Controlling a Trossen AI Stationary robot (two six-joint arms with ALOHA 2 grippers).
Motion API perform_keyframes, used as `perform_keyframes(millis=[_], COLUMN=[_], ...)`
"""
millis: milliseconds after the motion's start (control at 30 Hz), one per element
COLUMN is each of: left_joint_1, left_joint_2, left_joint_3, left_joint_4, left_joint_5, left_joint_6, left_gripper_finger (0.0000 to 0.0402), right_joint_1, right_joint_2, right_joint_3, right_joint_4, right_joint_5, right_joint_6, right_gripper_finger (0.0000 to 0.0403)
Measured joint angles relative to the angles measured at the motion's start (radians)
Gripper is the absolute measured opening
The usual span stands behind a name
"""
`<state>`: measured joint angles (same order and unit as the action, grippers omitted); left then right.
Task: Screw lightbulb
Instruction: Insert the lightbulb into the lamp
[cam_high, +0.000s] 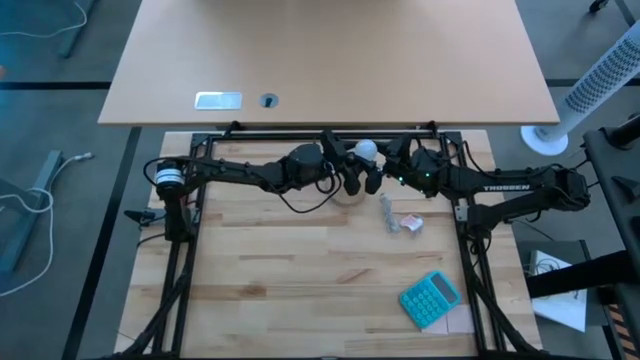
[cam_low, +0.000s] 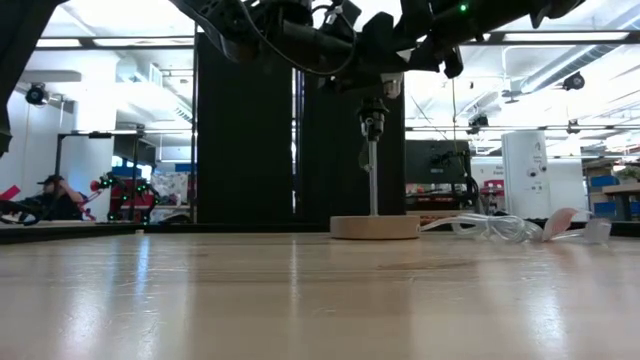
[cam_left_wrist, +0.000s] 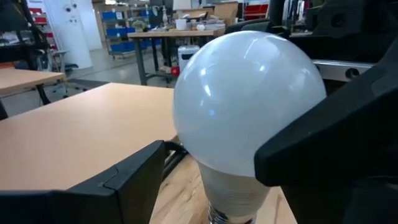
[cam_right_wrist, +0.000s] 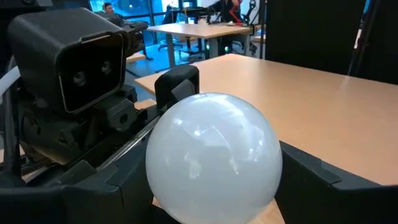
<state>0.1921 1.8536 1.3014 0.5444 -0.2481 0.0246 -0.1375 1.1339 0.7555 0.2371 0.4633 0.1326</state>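
Lightbulb (cam_high: 367, 150) between both pairs of fingers, high over the desk (cam_high: 280, 290).
The white bulb stands with its screw neck down, and each arm's fingers are on two sides of its round glass. The right fingers (cam_right_wrist: 317, 180) lie against the glass on both sides and grasp it. The left fingers (cam_left_wrist: 130, 180) are released: one of them stands clearly apart from the glass, the other is just beside it. Under the fingers a thin stem goes down to a round wooden base (cam_low: 374, 227).
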Motion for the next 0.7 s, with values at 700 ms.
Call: perform_keyframes(millis=[700], left_joint_1=[-0.001], left_joint_2=[-0.042], left_joint_3=[-0.002], left_joint_4=[-0.114], left_joint_5=[0.085], left_joint_6=[0.012], left_gripper_finger=[0.0305], right_joint_1=[0.000], right_joint_2=[-0.004], right_joint_3=[0.023], right_joint_4=[-0.003], right_joint_5=[-0.003], right_joint_6=[-0.003], right_gripper_finger=[0.0249])
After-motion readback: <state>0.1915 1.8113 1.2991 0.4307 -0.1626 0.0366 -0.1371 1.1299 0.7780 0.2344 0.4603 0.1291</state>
